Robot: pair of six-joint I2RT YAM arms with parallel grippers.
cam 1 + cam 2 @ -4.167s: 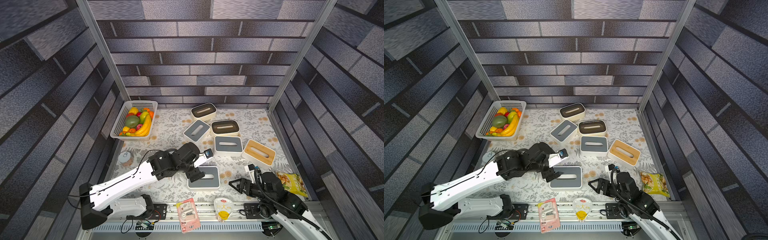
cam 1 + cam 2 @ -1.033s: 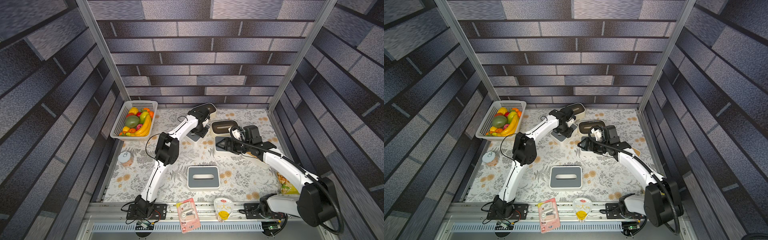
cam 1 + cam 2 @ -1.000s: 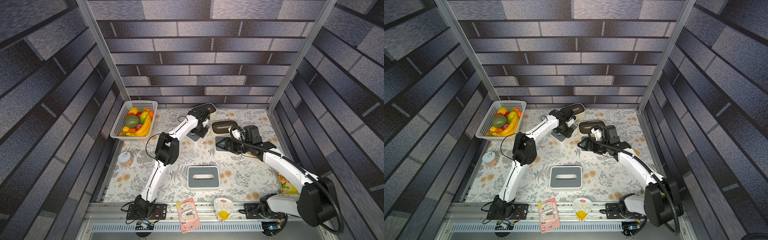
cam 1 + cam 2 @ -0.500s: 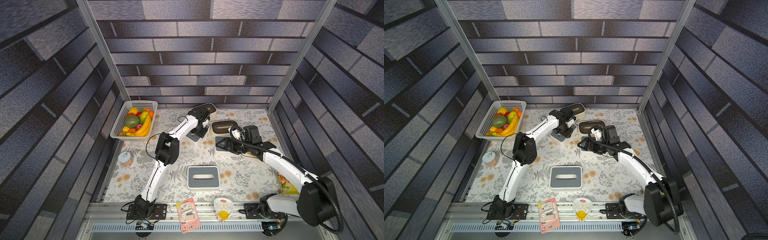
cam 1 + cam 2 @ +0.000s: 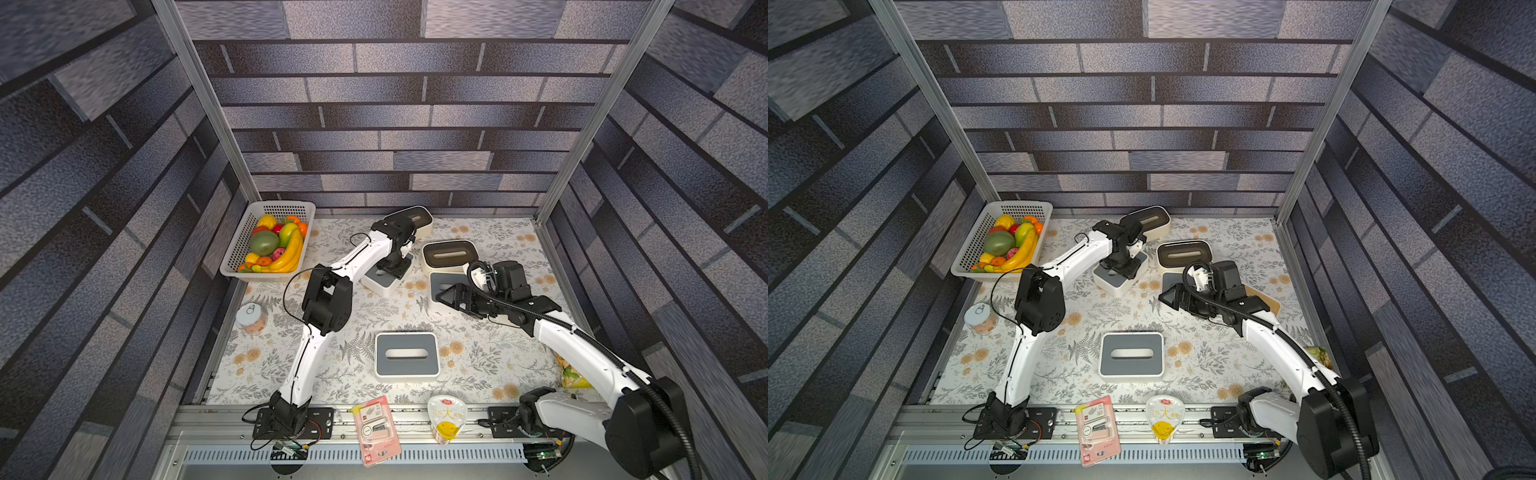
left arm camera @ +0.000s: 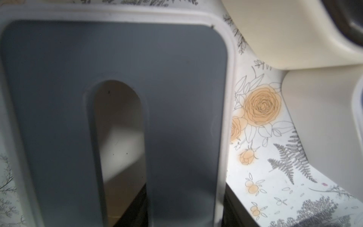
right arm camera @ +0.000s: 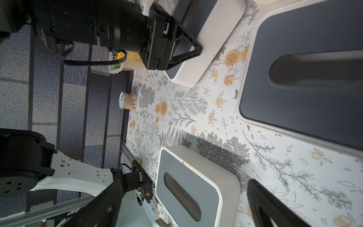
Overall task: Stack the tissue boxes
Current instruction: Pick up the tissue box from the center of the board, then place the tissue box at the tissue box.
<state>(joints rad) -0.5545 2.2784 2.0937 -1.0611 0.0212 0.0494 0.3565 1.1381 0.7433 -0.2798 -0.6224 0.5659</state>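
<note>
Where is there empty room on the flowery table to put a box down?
Bare cloth lies between the front grey-lidded box and the right arm, and behind that box, mid-table. The back is crowded: the box in the left gripper and the other boxes huddle there.

bright even light, soft shadows; grey tissue box [image 6: 176, 98] blurred up close

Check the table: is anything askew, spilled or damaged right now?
Nothing spilled or damaged. The grey-lidded box gripped by the left gripper sits turned askew on the mat, and a snack bag lies at its right edge, partly behind the right arm.
</note>
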